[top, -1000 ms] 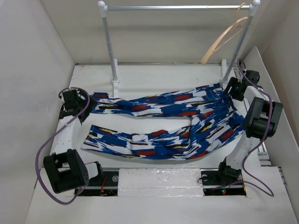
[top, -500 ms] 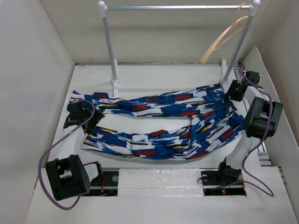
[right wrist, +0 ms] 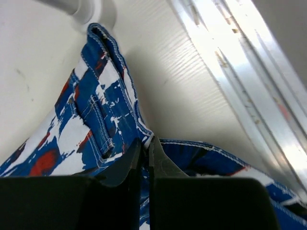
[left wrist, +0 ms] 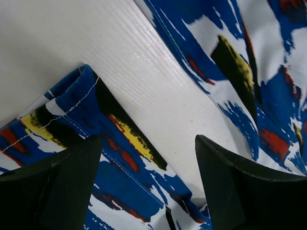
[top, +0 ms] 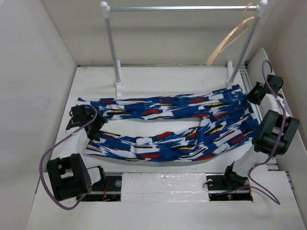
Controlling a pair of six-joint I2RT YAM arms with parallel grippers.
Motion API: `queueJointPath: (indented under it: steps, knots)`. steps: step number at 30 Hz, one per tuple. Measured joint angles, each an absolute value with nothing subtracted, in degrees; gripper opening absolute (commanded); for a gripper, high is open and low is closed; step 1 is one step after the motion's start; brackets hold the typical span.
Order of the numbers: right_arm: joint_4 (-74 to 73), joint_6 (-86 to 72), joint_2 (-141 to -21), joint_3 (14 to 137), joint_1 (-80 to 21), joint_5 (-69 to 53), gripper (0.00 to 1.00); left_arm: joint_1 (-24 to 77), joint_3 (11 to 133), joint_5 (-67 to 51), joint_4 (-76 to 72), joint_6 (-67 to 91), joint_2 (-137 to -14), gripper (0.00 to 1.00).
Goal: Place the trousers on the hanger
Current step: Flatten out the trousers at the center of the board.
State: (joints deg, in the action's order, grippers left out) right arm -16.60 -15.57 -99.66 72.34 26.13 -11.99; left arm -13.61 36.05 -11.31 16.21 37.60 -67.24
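The trousers point(top: 168, 111) lie spread across the table, legs pointing left and waistband at the right. My right gripper point(top: 257, 93) is shut on the waistband edge; the right wrist view shows its tips point(right wrist: 146, 143) pinching the stitched hem of the trousers point(right wrist: 91, 110). My left gripper point(top: 91, 125) stands open just over the near leg's cuff. In the left wrist view the cuff fabric point(left wrist: 120, 187) lies between its spread tips point(left wrist: 148, 158), not gripped. The hanger point(top: 230, 40) hangs from the right end of the rail, tilted, far behind the trousers.
A clothes rack stands at the back of the table, with white posts point(top: 116, 72) and a metal rail point(top: 182, 7). Its right post base point(right wrist: 86, 7) is close to the waistband. White walls enclose the table on three sides. A metal track point(right wrist: 249, 72) runs along the right edge.
My right gripper has shut on the waistband and drawn it right and up, pulling the far leg straighter. My left arm moved, still open, from the far leg's cuff toward the near leg's cuff.
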Motion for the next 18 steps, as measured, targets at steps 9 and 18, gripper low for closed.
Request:
queueJointPath:
  steps: [9, 18]
  knots:
    - [-17.6, -19.4, -99.4, 72.6, 27.7, -9.4, 0.74, -13.6, 39.6, -3.9, 23.1, 38.4, -65.1, 0.74]
    - [-12.6, -22.9, -73.6, 56.2, 7.3, -11.6, 0.74, -13.6, 40.9, 1.8, 25.9, 38.6, -65.4, 0.65]
